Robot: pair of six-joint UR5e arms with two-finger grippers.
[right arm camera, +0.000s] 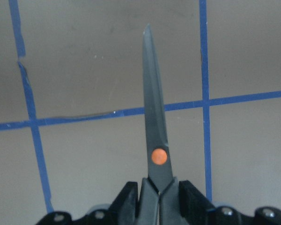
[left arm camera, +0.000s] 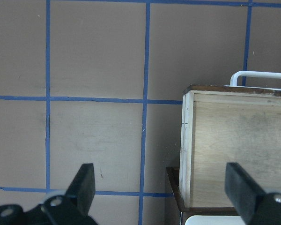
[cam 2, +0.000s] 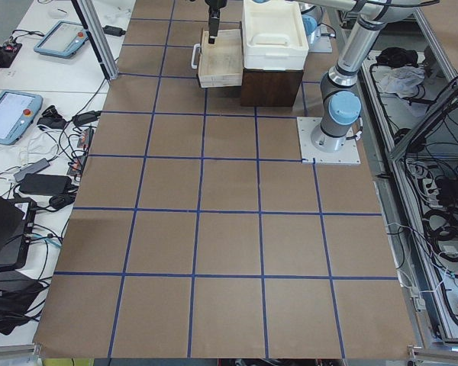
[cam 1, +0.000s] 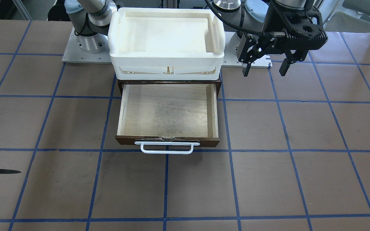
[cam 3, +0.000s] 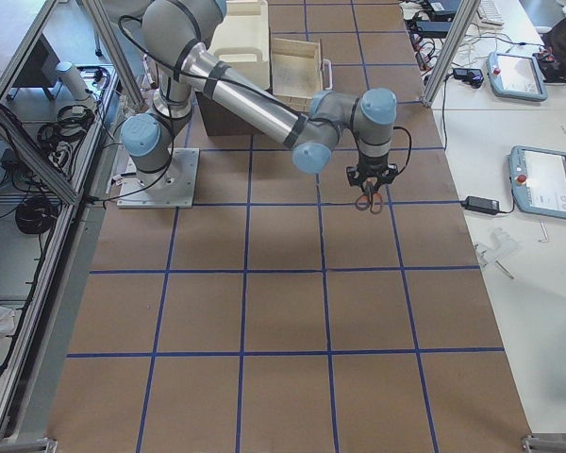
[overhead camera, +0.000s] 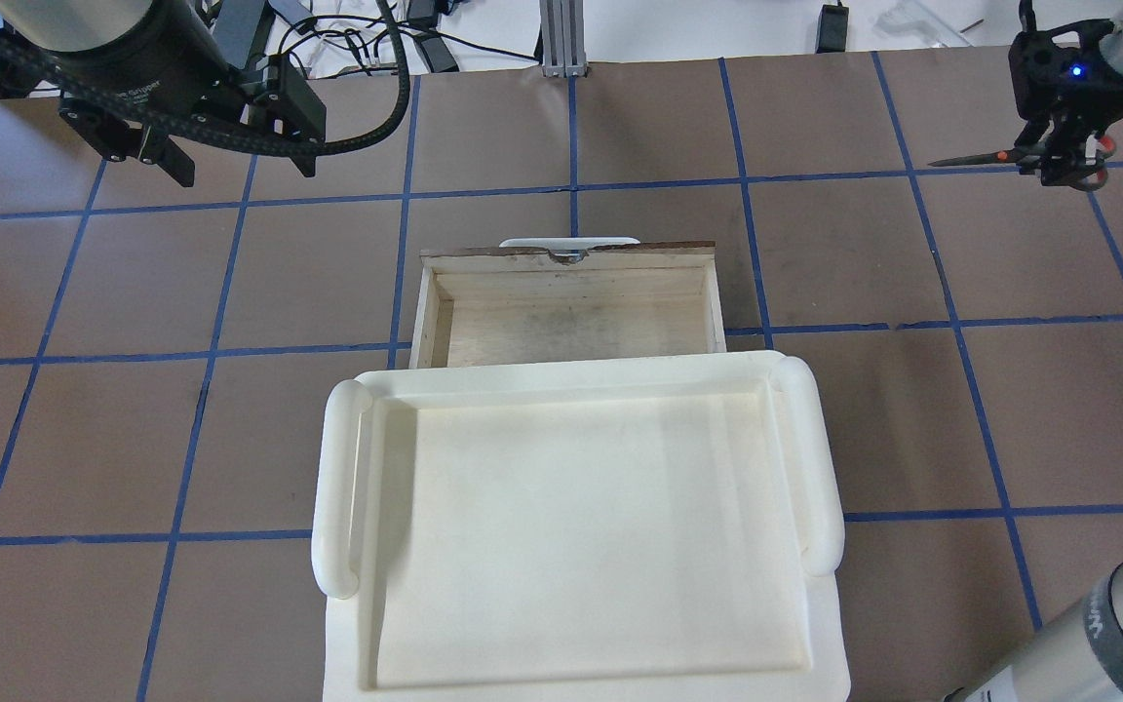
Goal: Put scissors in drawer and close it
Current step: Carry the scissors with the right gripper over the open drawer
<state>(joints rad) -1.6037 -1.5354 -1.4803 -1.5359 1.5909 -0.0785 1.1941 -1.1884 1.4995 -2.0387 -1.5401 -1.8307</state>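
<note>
Your right gripper (right arm camera: 158, 197) pinches the scissors (right arm camera: 153, 117) just behind the red pivot, closed blades pointing left, well right of the open drawer (overhead camera: 571, 327). Left gripper (cam 1: 264, 71) hangs wide open.

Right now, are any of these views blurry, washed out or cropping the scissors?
Right wrist view: the scissors are sharp, blades dark, red pivot clear. Front-facing view: they are cropped at the frame's edge. Overhead view: the white tray is bright with little surface detail. Left wrist view: the left end effector is dark with little detail, the drawer crisp.
</note>
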